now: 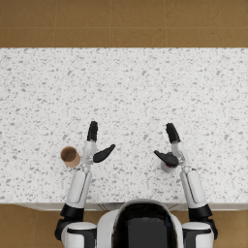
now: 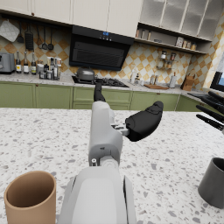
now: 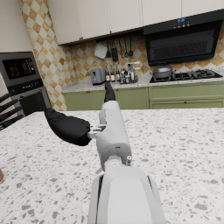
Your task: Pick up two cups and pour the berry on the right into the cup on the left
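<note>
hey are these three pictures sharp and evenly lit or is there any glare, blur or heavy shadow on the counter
Head view: flat, even light, slightly soft; brown cup and left robot hand cast only faint shadows on the counter. Left wrist view: sharp, no glare; a soft shadow under the dark cup. Right wrist view: evenly lit, forearm close and large, right robot hand clear.

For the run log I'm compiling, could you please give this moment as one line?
left robot hand: open, beside brown cup | right robot hand: open, over grey cup | both cups on counter
</note>
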`<state>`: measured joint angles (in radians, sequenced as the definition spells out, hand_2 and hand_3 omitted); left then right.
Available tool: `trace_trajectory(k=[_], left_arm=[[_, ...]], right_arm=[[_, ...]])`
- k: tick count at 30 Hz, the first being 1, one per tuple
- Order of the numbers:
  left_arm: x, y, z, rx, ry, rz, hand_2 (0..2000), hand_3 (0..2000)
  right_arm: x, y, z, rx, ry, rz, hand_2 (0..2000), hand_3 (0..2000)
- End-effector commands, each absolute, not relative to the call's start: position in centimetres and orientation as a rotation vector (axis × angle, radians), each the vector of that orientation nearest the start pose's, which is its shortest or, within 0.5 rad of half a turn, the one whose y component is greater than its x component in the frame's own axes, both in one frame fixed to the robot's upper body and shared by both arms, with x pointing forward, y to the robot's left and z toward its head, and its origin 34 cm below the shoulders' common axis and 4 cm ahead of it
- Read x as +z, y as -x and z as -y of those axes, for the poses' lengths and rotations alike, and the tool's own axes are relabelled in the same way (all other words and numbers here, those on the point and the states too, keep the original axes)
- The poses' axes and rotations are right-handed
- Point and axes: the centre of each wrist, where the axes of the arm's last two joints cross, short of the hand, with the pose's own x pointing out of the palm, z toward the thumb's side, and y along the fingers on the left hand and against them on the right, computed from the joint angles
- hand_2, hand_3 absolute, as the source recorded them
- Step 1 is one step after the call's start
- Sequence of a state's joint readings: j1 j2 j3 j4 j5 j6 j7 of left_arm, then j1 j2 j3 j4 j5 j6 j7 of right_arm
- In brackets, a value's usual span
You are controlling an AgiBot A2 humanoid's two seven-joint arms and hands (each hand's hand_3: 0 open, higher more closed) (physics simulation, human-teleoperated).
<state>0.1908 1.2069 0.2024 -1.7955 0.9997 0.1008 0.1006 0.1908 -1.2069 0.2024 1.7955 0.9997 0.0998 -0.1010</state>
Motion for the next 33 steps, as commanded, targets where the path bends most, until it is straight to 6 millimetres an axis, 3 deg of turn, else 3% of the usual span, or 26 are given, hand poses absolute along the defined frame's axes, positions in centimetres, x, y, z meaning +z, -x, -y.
trace_trajectory(k=[1, 13, 15, 19, 27, 33], left_arm=[[20.0, -24.2, -20.1, -1.773, 0.014, 0.317, 0, 0], [19.4, -24.3, -19.5, -1.794, 0.034, 0.294, 0, 0], [20.5, -23.6, -20.6, -1.797, -0.051, 0.379, 0, 0], [19.8, -23.2, -22.2, -1.766, -0.072, 0.392, 0, 0], [19.4, -21.1, -26.0, -1.585, -0.293, 0.214, 0, 0], [18.1, -19.7, -29.5, -1.42, -0.281, 0.137, 0, 0]], right_arm=[[20.0, -24.2, 20.1, 1.969, 0.036, 0.312, 0, 0], [19.4, -24.3, 19.5, 1.991, 0.014, 0.291, 0, 0], [19.7, -23.3, 19.4, 1.952, 0.048, 0.347, 0, 0], [19.5, -21.4, 20.1, 1.909, 0.072, 0.361, 0, 0], [18.3, -19.0, 22.3, 1.811, 0.275, 0.143, 0, 0], [17.4, -17.7, 24.0, 1.749, 0.279, 0.06, 0, 0]])
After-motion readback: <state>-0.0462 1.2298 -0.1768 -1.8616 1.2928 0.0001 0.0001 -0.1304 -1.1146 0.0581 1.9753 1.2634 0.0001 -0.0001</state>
